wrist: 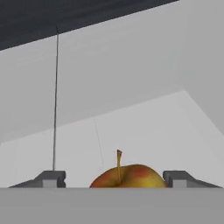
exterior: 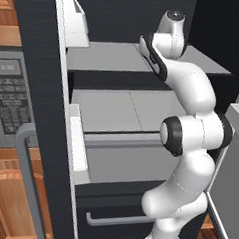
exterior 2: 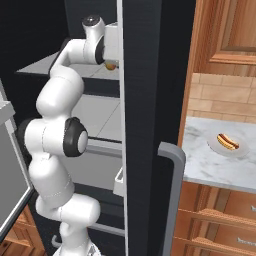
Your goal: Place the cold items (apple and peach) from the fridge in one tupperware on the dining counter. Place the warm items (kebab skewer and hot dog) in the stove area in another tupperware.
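Note:
The fridge (exterior: pixel 39 76) stands open and my arm reaches onto its upper pale grey shelf (exterior: pixel 110 58). A yellow-red apple (wrist: pixel 127 176) with a thin stem sits on that shelf, right in front of the hand. My gripper (wrist: pixel 116 179) is open around it: the left fingertip (wrist: pixel 52 178) stands a little off the fruit, while the right fingertip (wrist: pixel 179 178) is almost at its side. From the right base view a bit of orange fruit (exterior 2: pixel 111 65) shows by the hand, beside the door edge. A hot dog (exterior 2: pixel 227 142) lies on a plate on the marbled wall countertop.
The fridge's black door (exterior 2: pixel 145 100) with its grey handle (exterior 2: pixel 172 195) stands between the arm and the countertop. A microwave panel (exterior: pixel 10 100) sits left of the fridge. Lower shelves (exterior: pixel 117 114) and a drawer handle (exterior: pixel 115 220) lie below the arm.

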